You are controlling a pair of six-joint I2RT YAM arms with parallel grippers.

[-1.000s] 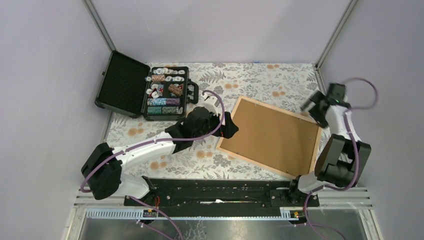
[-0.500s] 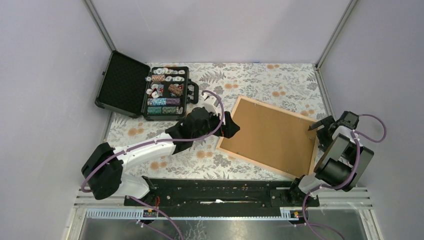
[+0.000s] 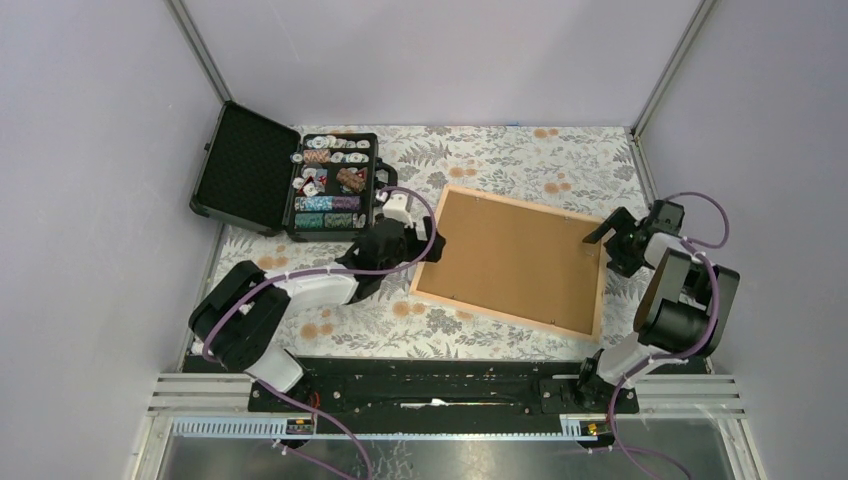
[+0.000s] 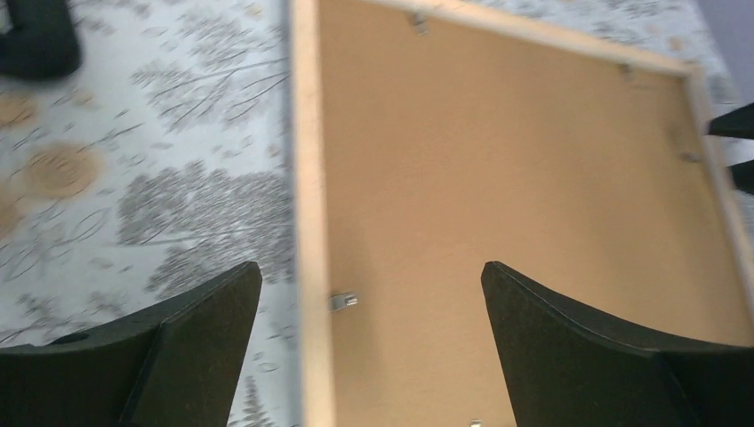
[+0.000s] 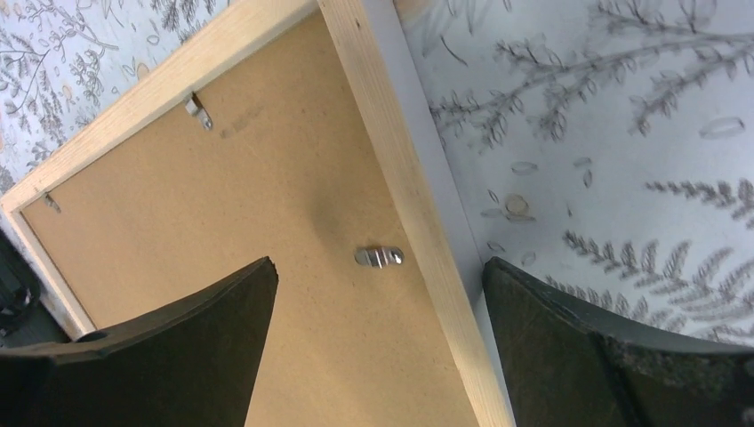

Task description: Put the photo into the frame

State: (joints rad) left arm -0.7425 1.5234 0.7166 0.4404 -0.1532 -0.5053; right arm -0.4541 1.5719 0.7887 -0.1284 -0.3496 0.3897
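At opposite side rails of the frame (image 3: 505, 316), the left gripper (image 4: 369, 271) and right gripper (image 5: 380, 267) stand with jaws wide apart, gripping nothing. The frame lies face down, backing board (image 3: 510, 258) seated inside it. The photo is not visible, presumably under the board. Fastening the clips (image 5: 378, 256) probably remains.

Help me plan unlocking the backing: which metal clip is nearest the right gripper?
The clip beside the frame rail, straight between the right gripper's open fingers. The other two clips sit farther off along the adjoining rail.

L claw (image 4: 369, 276) jaws spread wide, pointing at a slant; R claw (image 5: 378, 267) same.
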